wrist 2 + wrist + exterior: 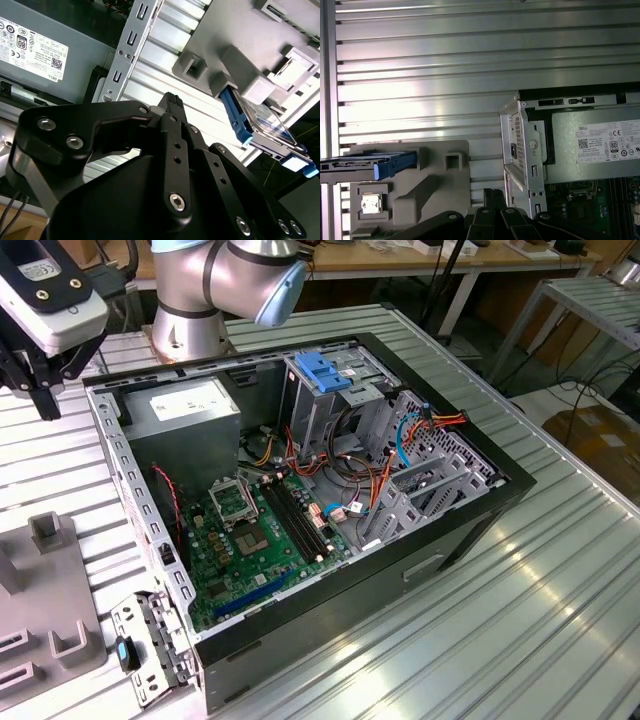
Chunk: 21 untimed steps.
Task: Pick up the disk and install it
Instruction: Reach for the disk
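Computer case (400,575) lay open on ribbed table (540,630) | arm base (185,325) stood near case's power-supply corner | gripper (35,385) hung outside case

Disk (370,164) grey metal with bright blue bracket; holder (430,185) pale grey. Table (560,570) silver, ribbed with parallel grooves; computer case (330,625) black outside, motherboard (250,540) green. Cables (395,445) orange, red and blue; cage plate (322,370) blue; arm (200,280) silver with light blue cap.

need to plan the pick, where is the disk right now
In both wrist views the grey metal disk in its blue plastic bracket sits on edge in the grey holder on the ribbed metal table, beside the open computer case.
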Each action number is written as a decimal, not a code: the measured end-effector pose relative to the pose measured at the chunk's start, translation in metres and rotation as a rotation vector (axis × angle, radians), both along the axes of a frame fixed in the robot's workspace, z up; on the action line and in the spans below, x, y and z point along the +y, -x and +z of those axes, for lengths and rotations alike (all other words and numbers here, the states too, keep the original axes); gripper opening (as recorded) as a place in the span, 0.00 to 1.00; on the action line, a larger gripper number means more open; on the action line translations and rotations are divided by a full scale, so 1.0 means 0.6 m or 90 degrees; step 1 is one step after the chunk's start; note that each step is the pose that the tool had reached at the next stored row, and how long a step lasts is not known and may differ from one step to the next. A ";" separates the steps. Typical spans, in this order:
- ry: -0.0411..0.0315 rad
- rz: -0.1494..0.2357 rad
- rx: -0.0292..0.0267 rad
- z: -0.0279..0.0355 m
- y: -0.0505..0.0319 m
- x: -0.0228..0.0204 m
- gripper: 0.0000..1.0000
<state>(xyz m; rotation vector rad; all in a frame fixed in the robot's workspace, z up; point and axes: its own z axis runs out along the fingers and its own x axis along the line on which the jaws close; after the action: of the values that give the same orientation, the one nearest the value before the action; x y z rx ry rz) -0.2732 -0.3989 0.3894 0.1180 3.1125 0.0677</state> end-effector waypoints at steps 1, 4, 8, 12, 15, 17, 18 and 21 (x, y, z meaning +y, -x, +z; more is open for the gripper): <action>0.0000 0.000 0.0000 0.000 0.002 0.0000 0.11; 0.0000 0.000 0.0000 0.000 0.006 0.0000 0.11; 0.0000 0.000 0.0000 0.000 0.011 0.0000 0.11; 0.0000 0.000 0.0000 0.000 0.017 0.0000 0.11; 0.0000 0.000 0.0000 -0.001 0.021 0.0000 0.11; 0.0000 0.000 0.0000 -0.001 0.024 0.0000 0.11; 0.0000 0.000 0.0000 -0.001 0.025 0.0000 0.11; 0.0000 0.000 0.0000 -0.001 0.029 0.0000 0.11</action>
<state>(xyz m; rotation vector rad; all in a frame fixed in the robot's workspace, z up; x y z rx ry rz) -0.2903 -0.3989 0.3890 0.1179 3.1126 0.0676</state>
